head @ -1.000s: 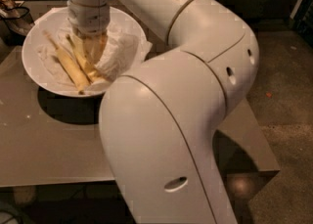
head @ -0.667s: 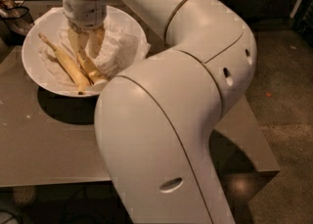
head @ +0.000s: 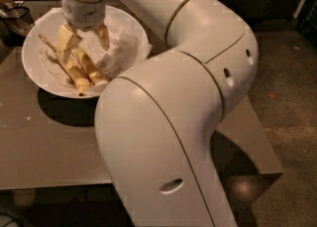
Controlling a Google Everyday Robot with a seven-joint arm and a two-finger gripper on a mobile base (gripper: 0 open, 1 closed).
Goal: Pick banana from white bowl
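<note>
Since a moment ago the gripper (head: pixel 84 37) has drifted toward the upper left of the frame and lifted a little, so its wrist now sits over the far side of the white bowl (head: pixel 30 70) rather than down in the middle of it; the bowl and its contents look unmoved. The arm (head: pixel 163 122) fills most of the frame: a fat white segment rises from the bottom centre, bends at a big elbow on the right, then runs back across the top to the upper left, where the wrist points straight down into the bowl. The 2 fingers (head: pixel 66 40) stand apart with nothing clamped between them, though the left one looks to be touching or just above the banana (head: pixel 74 72). The banana lies inside the bowl on the crumpled white paper (head: pixel 119 47), in the bowl's left half, as 2 yellow lengths side by side. Its long axis runs diagonally, one thin end pointing to the upper left and the other to the lower right near the bowl's front rim. The bowl rests on a grey table (head: pixel 49 141).
</note>
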